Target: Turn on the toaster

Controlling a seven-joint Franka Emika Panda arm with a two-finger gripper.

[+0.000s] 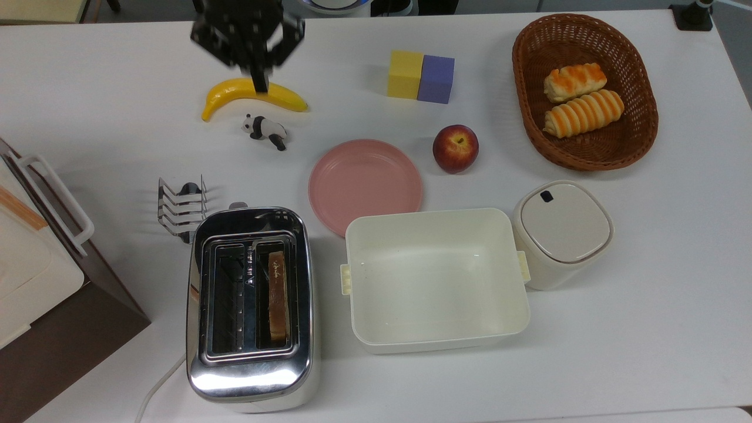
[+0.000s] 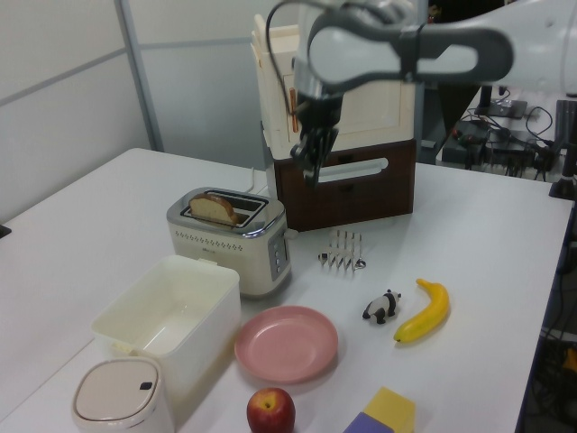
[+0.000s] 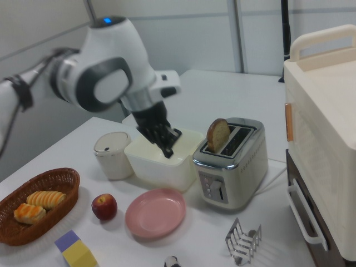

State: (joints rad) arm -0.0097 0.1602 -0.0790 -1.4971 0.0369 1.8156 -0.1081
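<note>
Presently, items on the white table (image 1: 646,329), top view unless noted:

Chrome two-slot toaster (image 1: 249,308), lower left of frame, white cord trailing off its near corner. One slice of toast (image 1: 278,296) stands in the slot nearer the frame's centre; the left view shows it riding high above the slot. Lever tab (image 1: 238,205) at the toaster's upper end, beside the wire toast rack (image 1: 181,208). In the right view the lever (image 3: 221,193) sits on the front panel; its height cannot be judged with certainty.

Gripper (image 1: 259,84), upper left of frame, hanging over the banana (image 1: 282,97), fingers pressed together into one narrow tip, holding nothing. It is well apart from the toaster and in the air, as the left view shows.

Other stock: panda figurine (image 1: 265,130) below the banana; pink plate (image 1: 365,183) at centre; apple (image 1: 455,148) to its right; yellow and purple blocks (image 1: 420,76) above; wicker basket (image 1: 529,76) with two bread rolls, upper right; cream tub (image 1: 435,279) just beside the toaster; lidded cream canister (image 1: 561,232); white-and-brown appliance (image 1: 35,282) at the left edge.

Status, as judged: bread loaded and raised, lever untouched, toaster not started. Remaining: carry the closed tip to the lever tab and press it down until it latches.
</note>
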